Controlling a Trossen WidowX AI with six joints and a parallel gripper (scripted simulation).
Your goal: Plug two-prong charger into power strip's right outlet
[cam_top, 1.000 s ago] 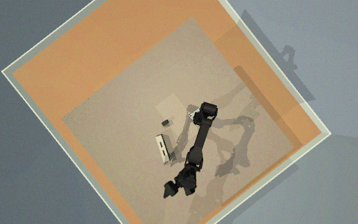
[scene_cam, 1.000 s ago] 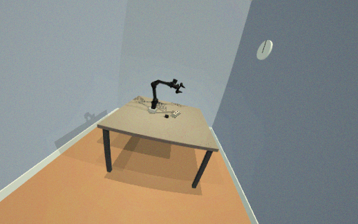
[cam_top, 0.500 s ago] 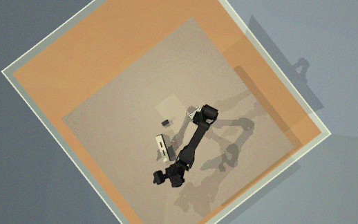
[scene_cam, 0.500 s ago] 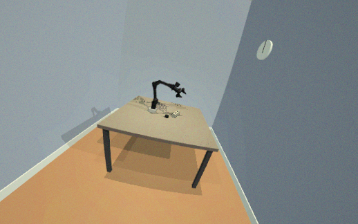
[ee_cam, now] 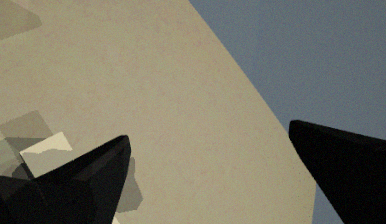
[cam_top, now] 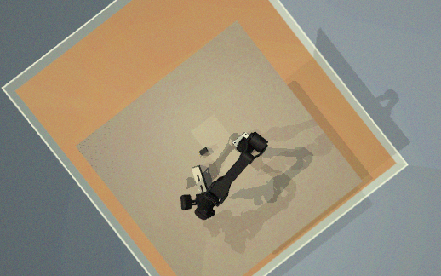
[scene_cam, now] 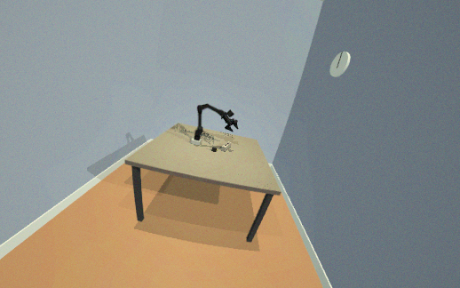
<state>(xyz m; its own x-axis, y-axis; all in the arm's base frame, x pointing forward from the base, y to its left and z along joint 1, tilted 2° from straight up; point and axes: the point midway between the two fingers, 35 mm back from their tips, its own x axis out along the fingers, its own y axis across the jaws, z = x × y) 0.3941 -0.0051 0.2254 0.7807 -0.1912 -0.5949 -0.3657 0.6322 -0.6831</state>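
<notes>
Jaws wide, empty; 1 charger (cam_top: 203,151), 1 power strip (cam_top: 197,176).

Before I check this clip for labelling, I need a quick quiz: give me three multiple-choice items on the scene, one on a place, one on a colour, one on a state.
1. Where is the charger?
A. on the table, apart from the strip
B. plugged into the strip
C. between the fingers

2. What colour is the floor?
A. green
B. orange
C. white

3. How does the gripper stand?
A. shut on the charger
B. shut, holding nothing
C. open, holding nothing

Answers:
1 A: in the top view it lies on the table, off the strip.
2 B: orange shows all round the table.
3 C: the wrist view shows the fingers wide apart with only table and wall between.
</notes>
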